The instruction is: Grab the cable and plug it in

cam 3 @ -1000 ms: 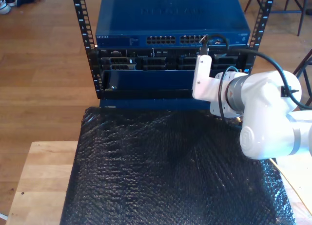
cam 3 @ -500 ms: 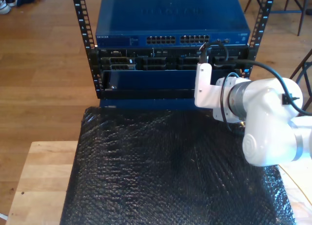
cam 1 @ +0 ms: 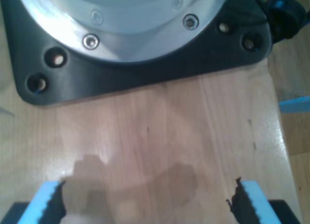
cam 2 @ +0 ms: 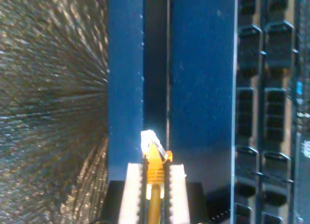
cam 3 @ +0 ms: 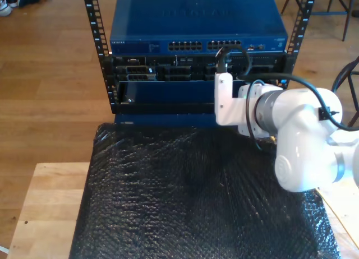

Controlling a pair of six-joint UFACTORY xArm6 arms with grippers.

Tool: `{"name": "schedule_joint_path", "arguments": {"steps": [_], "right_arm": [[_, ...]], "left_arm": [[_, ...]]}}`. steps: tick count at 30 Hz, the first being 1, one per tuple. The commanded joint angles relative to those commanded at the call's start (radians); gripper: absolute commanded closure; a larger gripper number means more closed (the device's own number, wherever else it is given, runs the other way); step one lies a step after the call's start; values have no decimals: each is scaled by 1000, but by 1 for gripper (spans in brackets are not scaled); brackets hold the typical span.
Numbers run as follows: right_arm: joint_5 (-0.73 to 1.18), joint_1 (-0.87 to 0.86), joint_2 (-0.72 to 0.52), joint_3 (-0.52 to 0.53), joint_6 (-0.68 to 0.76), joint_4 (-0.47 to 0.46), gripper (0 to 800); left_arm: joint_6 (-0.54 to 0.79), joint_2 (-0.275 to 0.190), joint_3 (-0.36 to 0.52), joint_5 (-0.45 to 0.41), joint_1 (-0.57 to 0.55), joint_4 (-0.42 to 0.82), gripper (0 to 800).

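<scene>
First wrist view: my first gripper [cam 1: 145, 204] stands over a light wooden table [cam 1: 193, 132]. Its two light-blue fingertips [cam 1: 46, 200] are wide apart and nothing is between them. Beyond the fingertips, a black base plate [cam 1: 145, 73] lies on the wood, and a round silver flange [cam 1: 121, 20] with screws sits on this plate.

Second wrist view: my second gripper [cam 2: 155, 185] is closed on the cable [cam 2: 155, 185]. The two pale ribbed pads [cam 2: 131, 190] press the yellow cable from both sides. The clear plug [cam 2: 149, 139] sticks out past the pads. It points at the dark slot [cam 2: 155, 64] between two blue panels [cam 2: 203, 73] of the rack equipment, and I cannot tell whether it touches anything there. Beside the panels runs a row of dark ports [cam 2: 273, 107]. On the other side of the panels is the black bubble wrap [cam 2: 53, 112].

Exterior view: the white arm [cam 3: 297, 135] reaches in from the exterior view's right, and its white end piece [cam 3: 223, 99] stands just in front of the rack [cam 3: 101, 51]. At the top of the rack is a blue switch [cam 3: 196, 23] with a row of ports, and under it are darker units. A black robot cable [cam 3: 263, 77] loops over the arm. The black bubble wrap covers the table in front of the rack, and bare wood shows at the exterior view's lower left. The yellow cable itself is too small to make out here.
</scene>
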Motion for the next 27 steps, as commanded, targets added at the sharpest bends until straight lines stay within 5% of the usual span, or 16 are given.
{"name": "schedule_joint_path", "arguments": {"steps": [27], "right_arm": [[-87,-2,11,-9,-11,-124,800]], "left_arm": [[0,0,0,0,0,0,0]]}}
